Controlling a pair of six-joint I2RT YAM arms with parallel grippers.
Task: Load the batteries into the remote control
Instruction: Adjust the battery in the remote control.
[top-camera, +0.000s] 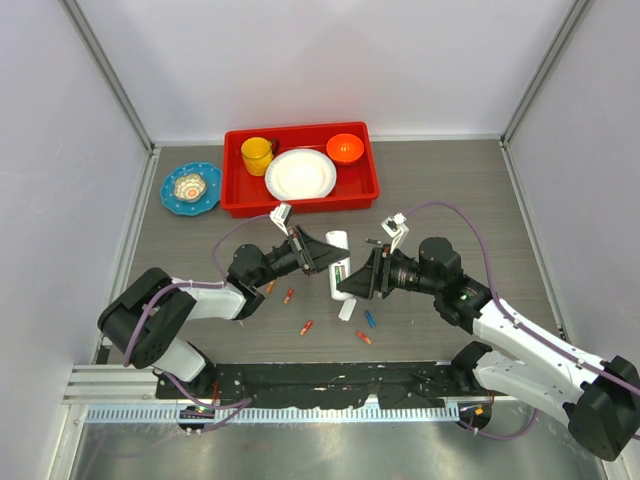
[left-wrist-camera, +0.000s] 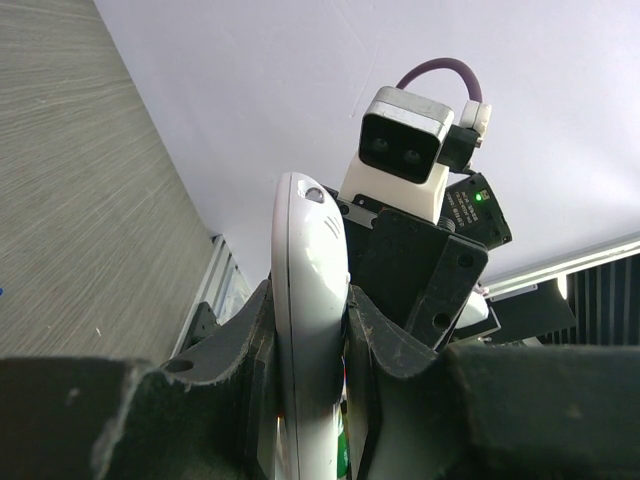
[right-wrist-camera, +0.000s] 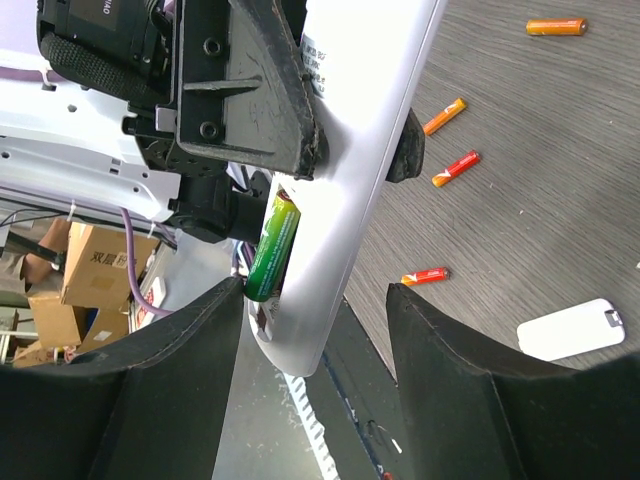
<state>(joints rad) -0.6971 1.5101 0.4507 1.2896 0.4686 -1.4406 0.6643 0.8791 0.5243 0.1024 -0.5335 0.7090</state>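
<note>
The white remote control (top-camera: 338, 262) is held off the table, edge-on, with my left gripper (top-camera: 322, 254) shut on it; in the left wrist view the remote control (left-wrist-camera: 310, 330) is clamped between both fingers. A green battery (right-wrist-camera: 272, 245) lies in the recess on its back. My right gripper (right-wrist-camera: 315, 300) is open and straddles the remote's lower end (right-wrist-camera: 330, 300). Its left finger touches the green battery's end, and its right finger stands apart from the remote. Loose orange-red batteries (top-camera: 306, 327) and a blue one (top-camera: 369, 319) lie on the table below.
A small white cover piece (top-camera: 347, 309) lies on the table under the grippers. At the back stands a red tray (top-camera: 232, 190) with a yellow cup (top-camera: 257, 155), a white plate (top-camera: 300, 174) and an orange bowl (top-camera: 345, 148). A blue dish (top-camera: 190, 188) sits to its left.
</note>
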